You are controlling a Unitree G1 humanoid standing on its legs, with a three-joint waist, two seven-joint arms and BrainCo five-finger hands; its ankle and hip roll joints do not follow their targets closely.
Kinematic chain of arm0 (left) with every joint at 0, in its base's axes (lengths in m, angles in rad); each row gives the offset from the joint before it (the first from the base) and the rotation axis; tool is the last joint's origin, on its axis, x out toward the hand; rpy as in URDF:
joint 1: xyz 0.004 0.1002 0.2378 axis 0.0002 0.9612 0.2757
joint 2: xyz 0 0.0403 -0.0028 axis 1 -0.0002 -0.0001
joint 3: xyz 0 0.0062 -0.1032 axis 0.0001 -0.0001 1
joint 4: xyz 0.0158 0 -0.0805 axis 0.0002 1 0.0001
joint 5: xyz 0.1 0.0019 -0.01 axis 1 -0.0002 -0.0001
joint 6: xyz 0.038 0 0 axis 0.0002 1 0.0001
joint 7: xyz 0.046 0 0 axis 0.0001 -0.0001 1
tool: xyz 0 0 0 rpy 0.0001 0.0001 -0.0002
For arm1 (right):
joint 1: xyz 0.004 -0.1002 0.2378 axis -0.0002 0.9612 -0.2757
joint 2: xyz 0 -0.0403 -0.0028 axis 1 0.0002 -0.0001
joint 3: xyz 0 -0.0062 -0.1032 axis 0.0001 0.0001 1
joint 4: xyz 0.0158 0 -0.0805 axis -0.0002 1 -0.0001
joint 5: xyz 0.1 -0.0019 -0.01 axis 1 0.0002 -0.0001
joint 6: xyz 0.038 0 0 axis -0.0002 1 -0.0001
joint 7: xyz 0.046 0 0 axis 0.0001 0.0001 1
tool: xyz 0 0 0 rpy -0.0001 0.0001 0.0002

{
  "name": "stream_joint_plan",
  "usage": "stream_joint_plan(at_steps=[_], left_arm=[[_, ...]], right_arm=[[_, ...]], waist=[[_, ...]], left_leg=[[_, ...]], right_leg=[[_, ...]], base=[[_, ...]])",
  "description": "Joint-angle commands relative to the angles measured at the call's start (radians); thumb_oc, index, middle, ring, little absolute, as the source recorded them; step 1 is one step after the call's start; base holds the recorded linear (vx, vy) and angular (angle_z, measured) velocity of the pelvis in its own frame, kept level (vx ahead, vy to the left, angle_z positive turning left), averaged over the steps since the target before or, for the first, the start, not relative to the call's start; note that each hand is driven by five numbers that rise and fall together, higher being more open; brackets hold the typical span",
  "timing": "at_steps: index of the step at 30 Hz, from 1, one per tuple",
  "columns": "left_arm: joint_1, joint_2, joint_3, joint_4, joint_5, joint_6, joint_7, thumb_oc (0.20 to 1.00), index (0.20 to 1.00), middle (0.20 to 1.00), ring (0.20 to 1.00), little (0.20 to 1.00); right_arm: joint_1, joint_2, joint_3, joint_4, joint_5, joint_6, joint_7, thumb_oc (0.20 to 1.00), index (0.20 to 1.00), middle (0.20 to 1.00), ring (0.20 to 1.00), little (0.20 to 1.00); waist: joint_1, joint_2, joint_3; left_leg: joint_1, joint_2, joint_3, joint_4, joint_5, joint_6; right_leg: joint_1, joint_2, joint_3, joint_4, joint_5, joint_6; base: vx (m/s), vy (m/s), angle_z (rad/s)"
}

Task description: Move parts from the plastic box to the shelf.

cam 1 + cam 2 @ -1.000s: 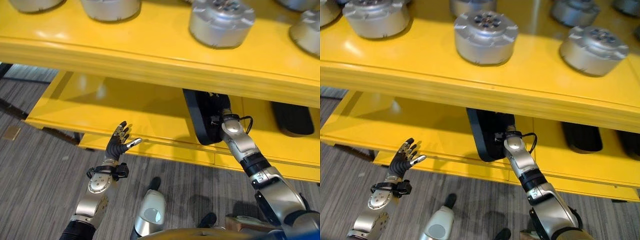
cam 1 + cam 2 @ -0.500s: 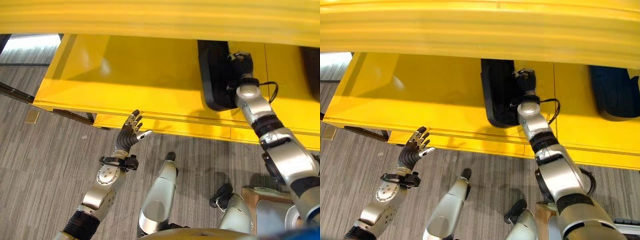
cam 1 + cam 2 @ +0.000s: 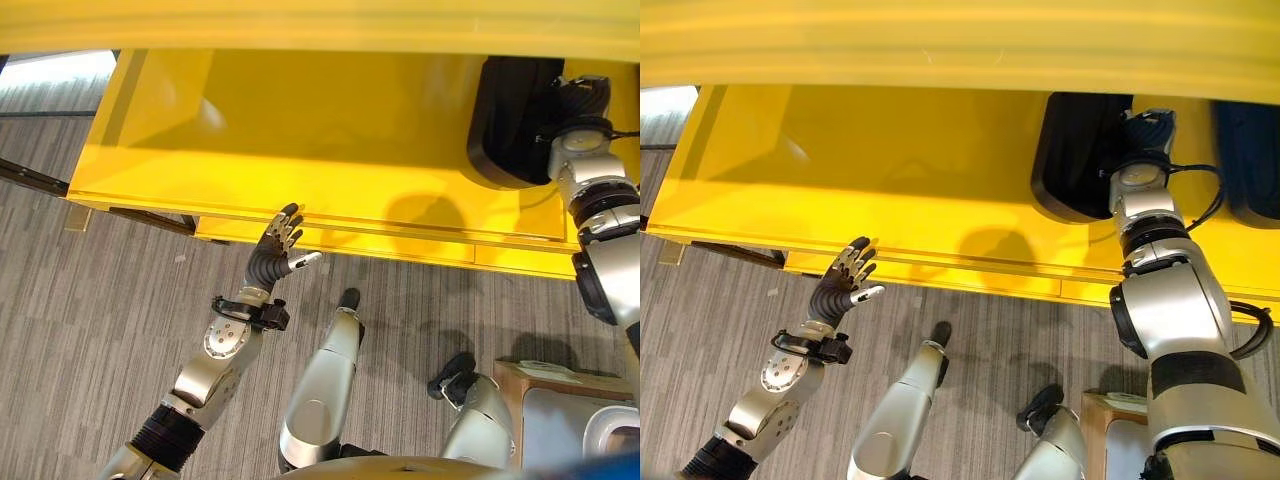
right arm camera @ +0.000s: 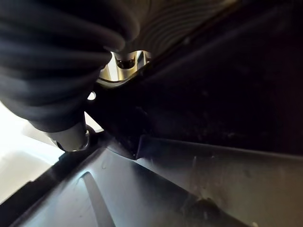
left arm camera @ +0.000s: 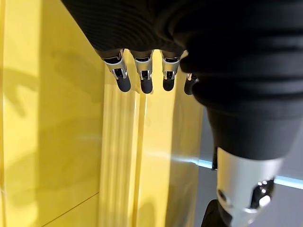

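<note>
Shelf [image 3: 300, 150] in bright yellow runs across my head views, and on its lower board, toward the right, sits the black part [image 3: 510, 125], a dark rounded slab. My right hand [image 3: 1145, 135] reaches in against the part's right side, the wrist just below it; its fingers are closed on the black part and grip it. In the right wrist view I see dark moulded plastic very close. My left hand [image 3: 280, 250] hovers with fingers spread, holding nothing, just before the shelf's front edge, well apart from the part. Grey carpet [image 3: 90, 330] lies below.
</note>
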Motion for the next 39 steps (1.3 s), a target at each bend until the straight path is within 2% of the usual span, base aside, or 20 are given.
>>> stream_joint_plan(at_steps=[1,16,32,33,34,35,39], left_arm=[[-0.01,0.037,0.01,-0.1,-0.009,-0.075,-0.001,1.0,1.0,1.0,1.0,1.0],[-0.028,0.039,0.012,-0.109,-0.012,-0.098,0.025,1.0,1.0,1.0,1.0,1.0],[-0.038,0.049,0.01,-0.11,-0.021,-0.109,0.034,1.0,1.0,1.0,1.0,1.0],[-0.037,0.05,0.009,-0.108,-0.023,-0.109,0.032,1.0,1.0,1.0,1.0,1.0],[-0.036,0.05,0.01,-0.106,-0.024,-0.109,0.034,1.0,1.0,1.0,1.0,1.0],[-0.036,0.051,0.011,-0.106,-0.025,-0.109,0.034,1.0,1.0,1.0,1.0,1.0],[-0.038,0.051,0.01,-0.103,-0.029,-0.109,0.034,1.0,1.0,1.0,1.0,1.0]], right_arm=[[-0.14,-0.079,0.079,-0.042,-0.056,-0.045,0.001,0.2,0.2,0.2,0.2,0.2],[-0.222,-0.096,0.198,-0.033,-0.133,-0.045,0.003,0.2,0.2,0.2,0.2,0.2],[-0.256,-0.123,0.195,-0.007,-0.08,-0.055,-0.008,0.2,0.2,0.2,0.2,0.2],[-0.26,-0.126,0.196,-0.005,-0.078,-0.054,-0.006,0.482,0.482,0.482,0.482,0.482],[-0.264,-0.129,0.193,0.001,-0.068,-0.056,-0.008,0.865,0.865,0.865,0.865,0.865],[-0.264,-0.129,0.193,0.002,-0.066,-0.056,-0.008,1.0,1.0,1.0,1.0,1.0],[-0.269,-0.126,0.191,0.002,-0.048,-0.059,-0.007,1.0,1.0,1.0,1.0,1.0]], waist=[[0.002,0.017,-0.02],[0.017,0.007,0.008],[0.021,0.008,0.016],[0.021,0.008,0.016],[0.021,0.008,0.015],[0.02,0.008,0.016],[0.019,0.009,0.018]], left_leg=[[-0.056,-0.017,0.044,0.03,-0.02,0.034],[-0.129,-0.044,0.028,0.062,-0.024,0.043],[-0.159,-0.058,0.025,0.08,-0.03,0.048],[-0.16,-0.059,0.025,0.081,-0.031,0.048],[-0.162,-0.059,0.024,0.083,-0.032,0.048],[-0.163,-0.059,0.025,0.085,-0.032,0.048],[-0.162,-0.059,0.028,0.086,-0.034,0.049]], right_leg=[[0.043,0.062,0.052,0.103,-0.071,0.014],[0.001,0.058,0.028,0.14,-0.079,0.012],[-0.014,0.056,0.019,0.152,-0.084,0.01],[-0.016,0.055,0.019,0.153,-0.084,0.01],[-0.018,0.055,0.022,0.156,-0.083,0.011],[-0.018,0.055,0.023,0.157,-0.085,0.011],[-0.019,0.054,0.022,0.16,-0.088,0.009]], base=[[0.02,-0.038,0.13],[0.02,-0.015,0.08],[0.0,0.002,0.02],[0.01,0.015,0.04],[0.0,0.0,0.0],[0.0,0.0,0.0],[0.0,0.0,0.0]])
